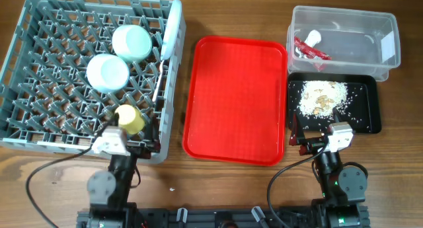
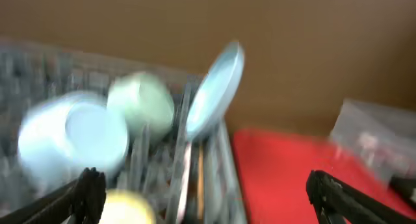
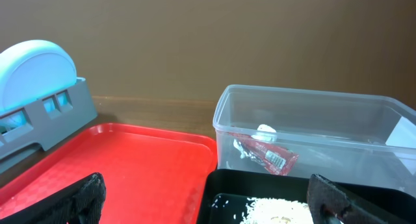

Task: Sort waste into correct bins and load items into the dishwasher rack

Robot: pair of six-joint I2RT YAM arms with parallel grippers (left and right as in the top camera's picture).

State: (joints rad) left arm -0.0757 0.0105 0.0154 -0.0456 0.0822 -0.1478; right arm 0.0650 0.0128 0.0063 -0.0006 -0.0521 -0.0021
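Note:
The grey dishwasher rack (image 1: 39, 76) holds two mint bowls (image 1: 131, 42) (image 1: 108, 73), the pale-blue plate (image 1: 172, 30) upright at its right edge, the yellow cup (image 1: 131, 119), and the white fork (image 1: 158, 82) beside the chopstick. The red wrapper (image 1: 309, 49) lies in the clear tub (image 1: 390, 36). Rice scraps (image 1: 320, 97) lie in the black tray (image 1: 370, 115). My left gripper (image 2: 205, 195) is open and empty above the rack's near right corner; the cup (image 2: 127, 210) shows near its left finger. My right gripper (image 3: 208, 195) is open and empty at the black tray's (image 3: 224, 188) near edge.
The red serving tray (image 1: 234, 99) lies between the rack and the bins, bare. It also shows in the right wrist view (image 3: 130, 165) and the blurred left wrist view (image 2: 279, 178). Cables run along the table's front edge.

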